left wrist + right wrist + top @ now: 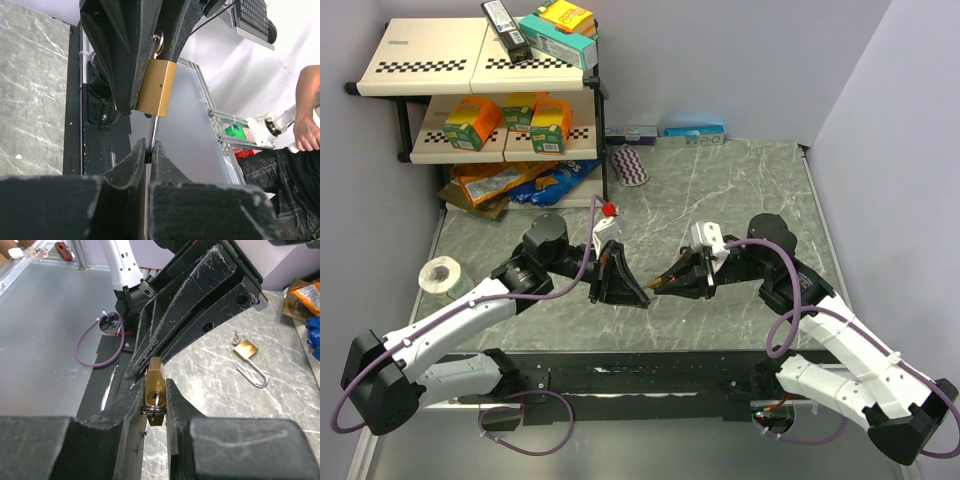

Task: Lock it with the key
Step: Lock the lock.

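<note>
Grey marbled table (740, 190) lies under both arms, and we see a three-tier shelf rack (480, 90) loaded with boxes (510, 120) at its far left corner. Mid-table, the two grippers meet tip to tip. We find the right gripper (155, 386) with its fingers pinching the brass padlock (154, 375) by its body. The left gripper (149, 152) has its fingers pressed onto that padlock's steel shackle (154, 129). We see a key (156, 406) sitting in the keyhole. A second padlock (246, 350) lies open on the table just beyond.
</note>
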Robot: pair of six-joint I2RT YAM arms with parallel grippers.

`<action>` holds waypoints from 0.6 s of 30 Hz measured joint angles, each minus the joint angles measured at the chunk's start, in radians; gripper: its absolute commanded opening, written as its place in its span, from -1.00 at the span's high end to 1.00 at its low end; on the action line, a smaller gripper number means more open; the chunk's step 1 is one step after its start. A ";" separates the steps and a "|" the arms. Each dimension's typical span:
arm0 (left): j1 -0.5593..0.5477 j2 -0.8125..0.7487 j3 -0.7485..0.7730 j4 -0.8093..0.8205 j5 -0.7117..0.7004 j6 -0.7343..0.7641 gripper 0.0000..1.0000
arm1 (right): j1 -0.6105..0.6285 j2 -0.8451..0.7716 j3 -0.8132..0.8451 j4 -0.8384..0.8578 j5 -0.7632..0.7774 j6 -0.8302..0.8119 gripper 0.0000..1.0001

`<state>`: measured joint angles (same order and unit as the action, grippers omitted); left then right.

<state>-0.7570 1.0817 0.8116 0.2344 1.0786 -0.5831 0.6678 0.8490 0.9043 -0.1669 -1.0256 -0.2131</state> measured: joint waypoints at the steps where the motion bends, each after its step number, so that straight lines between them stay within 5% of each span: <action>1: 0.000 0.000 0.000 -0.002 0.000 0.001 0.98 | 0.000 0.000 -0.001 0.000 0.000 0.004 0.67; 3: -0.001 -0.003 0.000 -0.015 -0.003 0.007 0.98 | 0.000 0.000 -0.002 -0.005 0.004 0.023 -0.09; 5: -0.001 -0.007 0.000 -0.035 -0.002 0.019 0.98 | 0.000 0.005 -0.001 -0.017 0.015 0.045 -0.32; 11: 0.013 -0.011 0.000 -0.157 -0.017 0.085 0.98 | -0.003 0.015 0.014 -0.047 0.013 0.092 -0.44; 18: 0.013 -0.011 0.003 -0.223 -0.019 0.129 0.98 | -0.003 0.016 0.016 -0.110 0.012 0.074 -0.34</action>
<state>-0.7437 1.0706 0.8150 0.0116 1.0599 -0.4545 0.6651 0.8654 0.9203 -0.2771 -1.0138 -0.1387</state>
